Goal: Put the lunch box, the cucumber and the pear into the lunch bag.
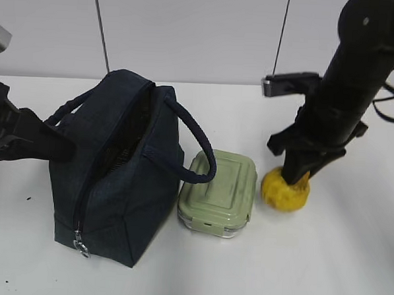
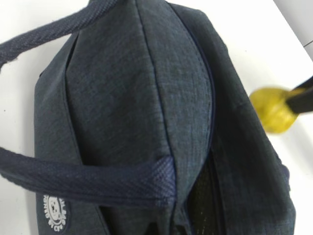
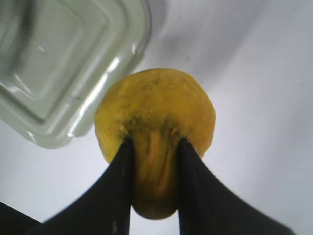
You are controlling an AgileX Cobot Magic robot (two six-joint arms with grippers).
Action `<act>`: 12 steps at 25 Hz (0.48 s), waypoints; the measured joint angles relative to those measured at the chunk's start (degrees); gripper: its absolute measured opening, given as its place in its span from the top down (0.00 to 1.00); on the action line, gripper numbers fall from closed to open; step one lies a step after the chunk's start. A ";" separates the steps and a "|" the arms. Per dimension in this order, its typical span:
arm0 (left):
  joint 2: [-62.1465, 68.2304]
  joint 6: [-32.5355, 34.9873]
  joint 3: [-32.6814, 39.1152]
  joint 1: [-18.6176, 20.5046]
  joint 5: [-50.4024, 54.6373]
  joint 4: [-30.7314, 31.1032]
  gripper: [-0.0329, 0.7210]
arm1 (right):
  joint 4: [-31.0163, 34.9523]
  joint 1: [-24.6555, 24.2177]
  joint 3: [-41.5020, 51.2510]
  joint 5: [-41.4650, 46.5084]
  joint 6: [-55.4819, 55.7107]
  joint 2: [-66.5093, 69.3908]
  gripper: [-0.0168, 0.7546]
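Lunch bag [image 1: 119, 183], navy fabric, stands at about 9 o'clock on the white table [image 1: 349, 274], its zipped mouth parted and the zipper ring pull [image 1: 81, 246] hanging at the near corner. Soft walls probably sag under load, so the padded handle [image 1: 200, 148] or the mouth edge looks the best hold. The left gripper [image 1: 61, 147] presses against the bag's left side; its jaws read as closed, though whether fabric is pinched between them cannot be told.

Lunch box [image 1: 219, 193], clear with a sage-green lid, lies just beside the bag at its 3 o'clock. It appears rigid and smooth, likely slippery; a grip across the short sides would suit.

Pear [image 3: 155, 132], bumpy yellow, sits at the box's 3 o'clock, near but apart. The right gripper [image 3: 154, 183] straddles its narrow orange-tinged neck from above, fingers [image 3: 117, 191] against both sides, clamped or nearly so. The neck tapers, so the fruit could slide; it seems light and firm.

Cucumber: not visible in any view.
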 joint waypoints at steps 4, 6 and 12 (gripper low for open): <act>0.00 0.00 0.00 0.00 0.02 0.05 0.98 | 5.47 0.11 -7.21 0.21 -2.64 -5.40 0.76; 0.00 0.00 0.00 0.00 0.02 0.05 0.98 | 11.28 0.98 -11.15 0.31 -6.50 -6.65 0.76; 0.00 0.00 0.00 0.00 0.02 0.05 0.98 | 26.66 9.23 -18.84 -0.90 -15.33 -4.90 0.76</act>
